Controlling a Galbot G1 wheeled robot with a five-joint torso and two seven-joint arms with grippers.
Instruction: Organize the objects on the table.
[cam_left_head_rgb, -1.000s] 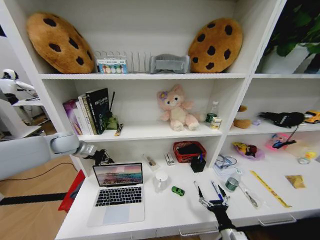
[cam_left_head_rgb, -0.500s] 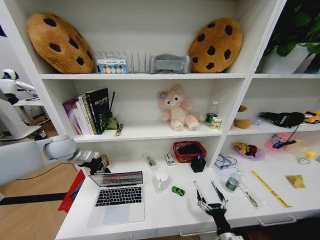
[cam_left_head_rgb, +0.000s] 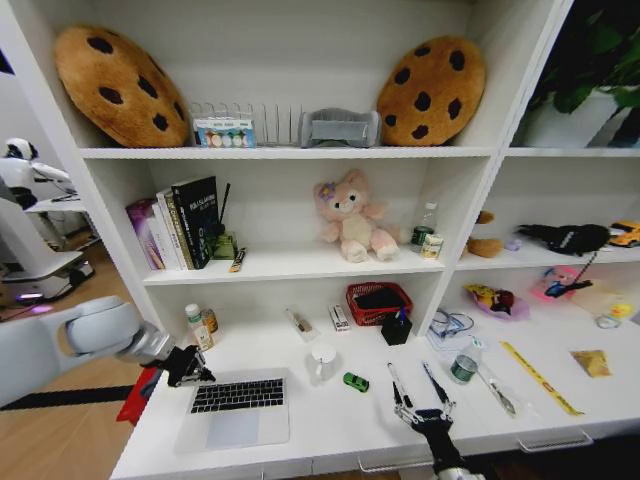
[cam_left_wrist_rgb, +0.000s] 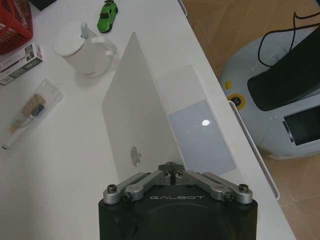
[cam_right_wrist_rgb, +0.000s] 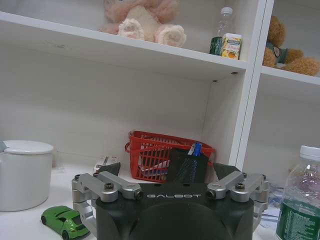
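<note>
The silver laptop (cam_left_head_rgb: 235, 410) lies at the left of the white table (cam_left_head_rgb: 330, 425). Its lid (cam_left_wrist_rgb: 135, 115) is about half closed. My left gripper (cam_left_head_rgb: 192, 364) is shut, its tips (cam_left_wrist_rgb: 172, 167) against the lid's top edge. A green toy car (cam_left_head_rgb: 355, 381) stands mid-table, beside the mug. A black pen (cam_left_head_rgb: 392, 378) and a blue pen (cam_left_head_rgb: 432, 379) lie just beyond my right gripper (cam_left_head_rgb: 421, 413). That gripper hovers open at the front edge, its fingers (cam_right_wrist_rgb: 82, 200) spread wide and holding nothing.
A white lidded mug (cam_left_head_rgb: 322, 360) stands between laptop and car. Behind are a red basket (cam_left_head_rgb: 378, 300), a black pen holder (cam_left_head_rgb: 397, 328) and two small bottles (cam_left_head_rgb: 198, 325). A water bottle (cam_left_head_rgb: 463, 367) stands right of the pens. Shelves rise at the back.
The laptop lid has swung down from open to about half closed. My left gripper came down and forward with its top edge. The right gripper dropped slightly toward the front edge.
</note>
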